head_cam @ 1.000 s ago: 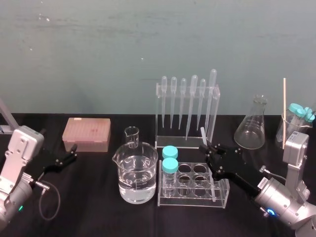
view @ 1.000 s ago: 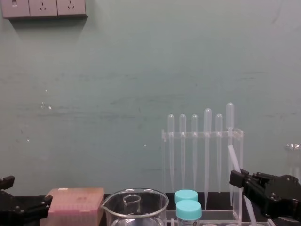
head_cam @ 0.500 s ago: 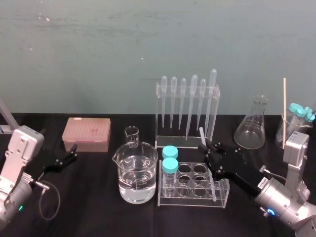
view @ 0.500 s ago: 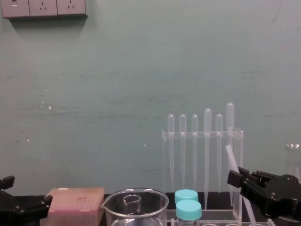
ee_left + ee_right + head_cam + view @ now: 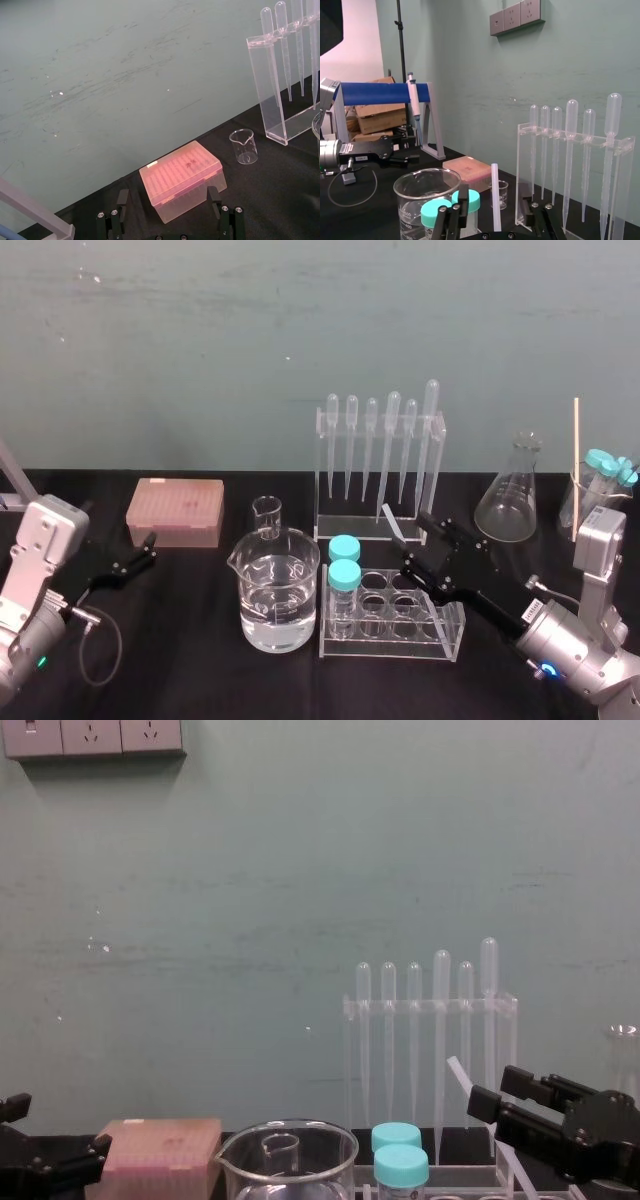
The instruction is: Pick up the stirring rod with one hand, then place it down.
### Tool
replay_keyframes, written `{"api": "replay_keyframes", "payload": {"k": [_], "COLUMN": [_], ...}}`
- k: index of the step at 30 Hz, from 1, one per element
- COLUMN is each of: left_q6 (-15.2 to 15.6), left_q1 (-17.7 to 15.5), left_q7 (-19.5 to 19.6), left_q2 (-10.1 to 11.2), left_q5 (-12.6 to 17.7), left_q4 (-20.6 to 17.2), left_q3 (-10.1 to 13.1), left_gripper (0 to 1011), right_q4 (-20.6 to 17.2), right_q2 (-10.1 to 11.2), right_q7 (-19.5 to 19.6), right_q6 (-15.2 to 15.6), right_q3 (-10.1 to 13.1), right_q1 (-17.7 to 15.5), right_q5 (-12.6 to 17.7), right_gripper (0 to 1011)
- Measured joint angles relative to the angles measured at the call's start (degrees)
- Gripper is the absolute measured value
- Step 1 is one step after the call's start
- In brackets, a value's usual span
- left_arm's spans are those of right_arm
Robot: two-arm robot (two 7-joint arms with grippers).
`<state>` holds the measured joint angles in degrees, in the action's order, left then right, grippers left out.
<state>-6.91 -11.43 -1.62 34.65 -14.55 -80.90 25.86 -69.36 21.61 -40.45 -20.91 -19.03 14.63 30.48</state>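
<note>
The stirring rod (image 5: 390, 523) is a thin translucent-white stick leaning to the left over the clear tube rack (image 5: 440, 638); its middle is hidden behind my right gripper. In the right wrist view the rod (image 5: 495, 197) stands free in the gap, touching neither finger. My right gripper (image 5: 427, 548) is open on either side of it, and the chest view shows its black fingers (image 5: 495, 1108) just right of the rod (image 5: 468, 1092). My left gripper (image 5: 140, 553) rests open at the far left, with nothing between its fingers (image 5: 120, 215).
A water-filled beaker (image 5: 278, 585) and a small beaker (image 5: 266, 517) stand left of the tube rack, which holds two blue-capped tubes (image 5: 344, 562). Behind it is the pipette rack (image 5: 378, 455). A conical flask (image 5: 510, 490) is at the right and a pink tip box (image 5: 175, 512) at the left.
My right gripper's fingers have spread apart and let go of the rod. The rod's top has tipped to the left. The left arm has not moved.
</note>
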Motion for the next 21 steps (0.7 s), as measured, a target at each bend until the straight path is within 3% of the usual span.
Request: {"api": "replay_keyframes", "payload": {"k": [3,12,14,17,21], "left_q6": [0.0,0.0,0.0,0.0,0.0], "left_q1": [0.0,0.0,0.0,0.0,0.0], "left_q7": [0.0,0.0,0.0,0.0,0.0], "left_q2": [0.0,0.0,0.0,0.0,0.0], "left_q5": [0.0,0.0,0.0,0.0,0.0], "left_q4": [0.0,0.0,0.0,0.0,0.0], "left_q3": [0.0,0.0,0.0,0.0,0.0], "left_gripper": [1000,1000,1000,1000,1000], "right_q4": [0.0,-0.9,-2.1,-4.0,-6.1], "right_q2": [0.0,-0.2,-0.7,-1.4,-2.0], "right_q7": [0.0,0.1,1.2,4.2,10.0], "right_q6": [0.0,-1.1,-2.8,-4.8,-4.2], "right_q3": [0.0,0.5,1.7,3.9,7.3], "right_q1": [0.0,0.0,-0.2,-0.8,-2.4], "right_q5": [0.0,0.1,0.5,0.2,-0.5], "right_gripper": [700,933,993,1003,1003]}}
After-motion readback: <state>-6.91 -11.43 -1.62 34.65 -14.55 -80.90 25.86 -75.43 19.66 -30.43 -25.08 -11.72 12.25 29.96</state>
